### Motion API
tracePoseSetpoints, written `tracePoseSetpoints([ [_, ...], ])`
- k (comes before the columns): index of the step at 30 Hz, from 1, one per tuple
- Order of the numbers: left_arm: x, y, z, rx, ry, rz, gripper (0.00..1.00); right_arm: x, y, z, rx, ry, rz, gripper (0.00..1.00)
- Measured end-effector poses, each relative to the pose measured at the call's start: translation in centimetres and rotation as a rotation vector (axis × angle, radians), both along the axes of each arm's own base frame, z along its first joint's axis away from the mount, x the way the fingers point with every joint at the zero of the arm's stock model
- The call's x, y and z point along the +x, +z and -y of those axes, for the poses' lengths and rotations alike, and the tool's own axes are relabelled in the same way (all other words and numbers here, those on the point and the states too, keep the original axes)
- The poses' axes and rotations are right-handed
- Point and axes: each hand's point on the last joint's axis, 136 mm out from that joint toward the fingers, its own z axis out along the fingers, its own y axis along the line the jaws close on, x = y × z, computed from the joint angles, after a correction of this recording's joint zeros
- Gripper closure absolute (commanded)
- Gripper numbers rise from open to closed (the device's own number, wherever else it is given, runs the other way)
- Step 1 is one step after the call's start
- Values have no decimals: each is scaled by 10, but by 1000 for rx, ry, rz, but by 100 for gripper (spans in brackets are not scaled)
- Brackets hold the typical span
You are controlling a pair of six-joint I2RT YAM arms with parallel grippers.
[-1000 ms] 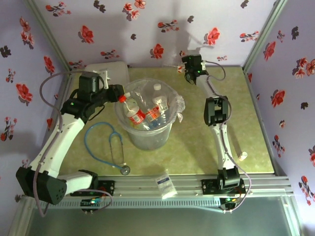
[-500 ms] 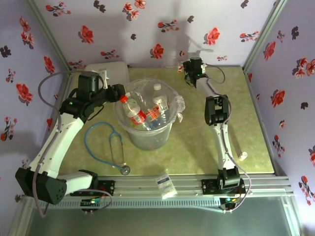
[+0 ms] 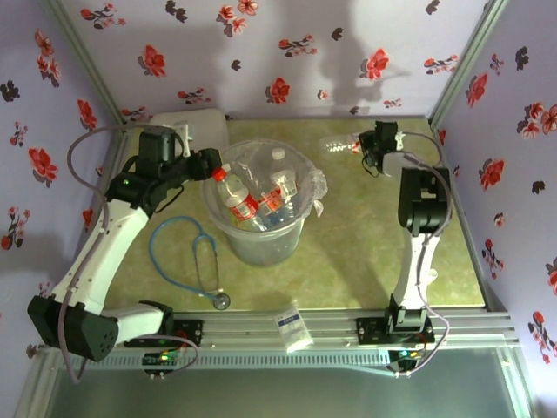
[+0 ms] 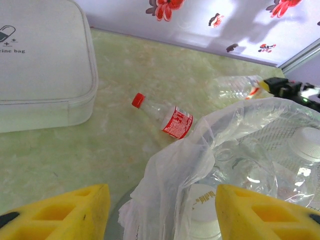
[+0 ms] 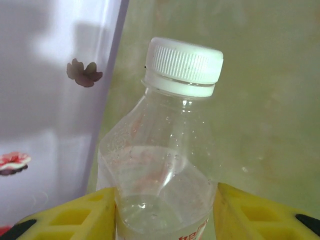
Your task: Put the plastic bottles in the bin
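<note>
Plastic bottles (image 3: 252,198), small clear ones, maybe 4, are sitting in the big round translucent grey-white bin (image 3: 261,248). Right gripper (image 3: 359,145) is clamping a white-capped clear bottle (image 5: 165,150) nearby, left gripper (image 4: 160,200) is hanging open, 1 red-capped clear bottle (image 4: 167,117) is lying outside.

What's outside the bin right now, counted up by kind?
Bottles: 2, a lying bottle and a held bottle in the right gripper
Stethoscope: 1
White medicine bag: 1
White packet: 1
Small white item, too small to identify: 1
Total: 6
</note>
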Motion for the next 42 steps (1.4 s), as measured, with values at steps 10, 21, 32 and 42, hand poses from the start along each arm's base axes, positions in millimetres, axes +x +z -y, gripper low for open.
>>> tracePoseSetpoints([
  [10, 2, 3, 1, -5, 0, 15, 41, -104, 60, -1, -155, 151, 4, 48],
  [21, 1, -12, 0, 1, -2, 8, 41, -196, 8, -1, -331, 463, -408, 47],
  [32, -2, -19, -1, -3, -2, 17, 40, -219, 41, 2, -414, 620, -520, 1],
  [42, -5, -23, -2, -3, -4, 27, 40, -277, 50, 11, -384, 564, -641, 1],
])
